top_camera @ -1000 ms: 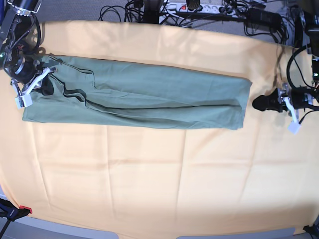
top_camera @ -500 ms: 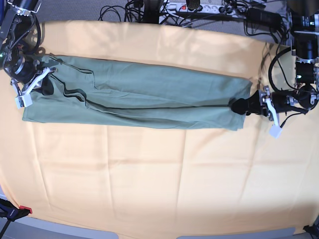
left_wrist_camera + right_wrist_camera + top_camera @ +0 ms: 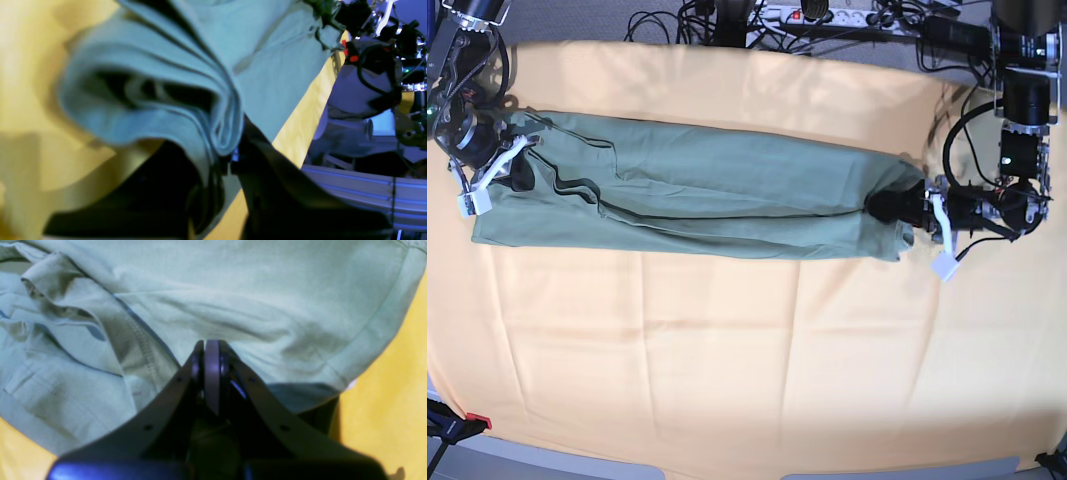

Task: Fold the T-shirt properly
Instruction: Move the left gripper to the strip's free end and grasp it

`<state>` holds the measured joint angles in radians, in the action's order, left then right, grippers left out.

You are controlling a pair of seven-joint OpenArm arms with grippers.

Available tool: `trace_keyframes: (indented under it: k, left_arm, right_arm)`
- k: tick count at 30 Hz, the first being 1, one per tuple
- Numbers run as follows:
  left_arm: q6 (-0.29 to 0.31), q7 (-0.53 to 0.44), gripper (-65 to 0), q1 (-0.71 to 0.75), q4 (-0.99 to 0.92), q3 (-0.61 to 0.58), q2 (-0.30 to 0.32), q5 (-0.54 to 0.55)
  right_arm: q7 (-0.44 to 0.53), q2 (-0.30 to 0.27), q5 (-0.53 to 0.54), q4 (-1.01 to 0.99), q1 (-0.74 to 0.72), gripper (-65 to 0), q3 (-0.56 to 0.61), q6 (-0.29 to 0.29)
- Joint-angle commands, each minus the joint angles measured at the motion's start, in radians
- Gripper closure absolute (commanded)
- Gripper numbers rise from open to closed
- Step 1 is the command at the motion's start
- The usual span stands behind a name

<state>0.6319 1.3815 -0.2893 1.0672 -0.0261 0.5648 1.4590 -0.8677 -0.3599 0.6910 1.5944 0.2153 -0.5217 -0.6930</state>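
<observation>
The sage-green T-shirt (image 3: 717, 195) lies folded lengthwise into a long strip across the back half of the table. My left gripper (image 3: 889, 207) is pushed into its right end. In the left wrist view, several bunched layers of the T-shirt (image 3: 150, 110) curl into the shut jaws of the left gripper (image 3: 230, 160). My right gripper (image 3: 515, 172) sits on the strip's left end by the sleeve folds. The right wrist view shows the right gripper (image 3: 206, 343) shut, with creases in the T-shirt (image 3: 233, 290) converging on its tips.
A yellow-orange cloth (image 3: 727, 350) covers the whole table. Cables and a power strip (image 3: 827, 15) run along the far edge. A red-tipped clamp (image 3: 467, 422) holds the cloth at the near left corner. The other arm (image 3: 373, 60) shows far off in the left wrist view.
My left gripper has slid left from the bare cloth onto the shirt's right end and shut on it, bunching that end inward. The right arm has not moved.
</observation>
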Motion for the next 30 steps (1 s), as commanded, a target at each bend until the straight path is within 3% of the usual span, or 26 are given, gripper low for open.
trace_keyframes:
  k: [1, 8, 17, 30]
  left_arm:
    - [-0.005, 0.003, 0.0, -0.031, 0.013, 0.003, 0.006, 0.025]
    - [-0.005, 0.005, 0.0, -0.073, 0.014, 0.007, 0.02, 0.025]
    - [-0.004, 0.006, 0.0, -0.073, 0.014, 0.101, 0.065, 0.025]
    - [-0.005, 0.003, 0.0, -0.071, 0.017, 0.101, 0.065, 0.025]
  right_arm:
    - [0.007, -0.017, 0.009, 0.011, -0.008, 0.0, -0.008, -0.002]
    - [0.008, -0.018, 0.007, 0.011, -0.008, 0.0, -0.008, -0.002]
    - [0.008, -0.018, 0.007, 0.011, -0.008, 0.0, -0.008, -0.003]
    - [0.008, -0.017, 0.008, 0.011, -0.008, 0.0, -0.008, -0.003]
